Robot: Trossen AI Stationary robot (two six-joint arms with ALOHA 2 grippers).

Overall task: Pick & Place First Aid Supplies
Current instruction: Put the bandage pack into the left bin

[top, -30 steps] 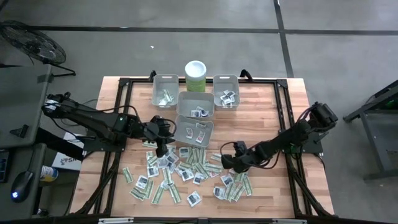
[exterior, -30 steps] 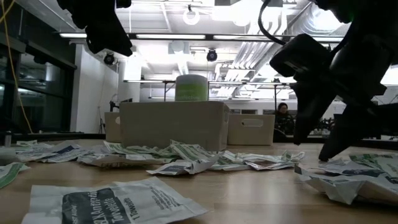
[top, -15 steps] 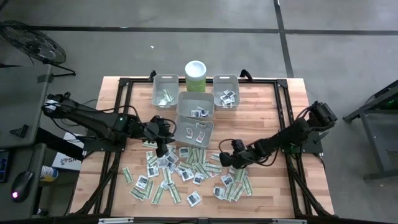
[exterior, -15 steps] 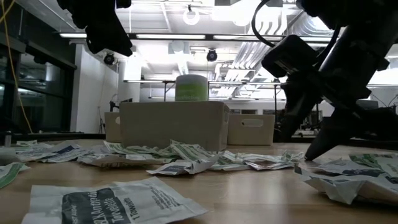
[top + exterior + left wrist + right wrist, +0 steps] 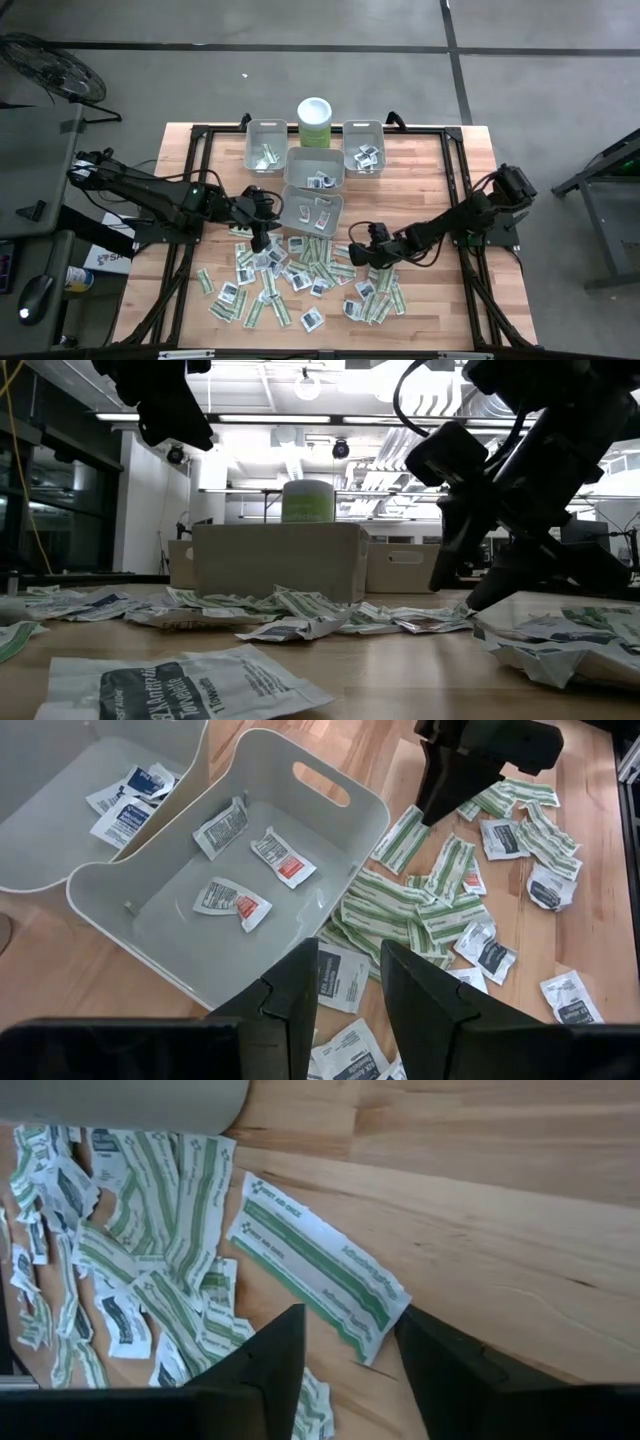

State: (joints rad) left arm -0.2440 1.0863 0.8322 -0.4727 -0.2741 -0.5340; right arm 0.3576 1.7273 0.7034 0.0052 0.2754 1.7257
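The first aid supplies (image 5: pixel 300 275) are many small flat packets, green-white strips and white squares with dark print, spread over the wooden table's middle. My right gripper (image 5: pixel 352 254) is low over the pile's right side and open. In its wrist view one green-white strip (image 5: pixel 315 1265) lies flat on the wood. The strip's near end (image 5: pixel 372 1330) lies between the gripper's two fingers (image 5: pixel 280 1355); whether they touch it cannot be told. My left gripper (image 5: pixel 262 240) hangs high above the pile's left part, open (image 5: pixel 350 990) with nothing between its fingers.
Four grey bins stand at the back: one far left (image 5: pixel 265 148), one far right (image 5: pixel 363 148), one in the middle (image 5: pixel 316 170), and a nearer one (image 5: pixel 330 830) holding three white packets. A pale green canister (image 5: pixel 314 122) stands behind them. Bare wood lies right of the pile (image 5: pixel 430 300).
My right gripper has gone toward the table's left edge, nearer the middle of the pile, and sunk a little toward the table. The packets and my left arm have kept still.
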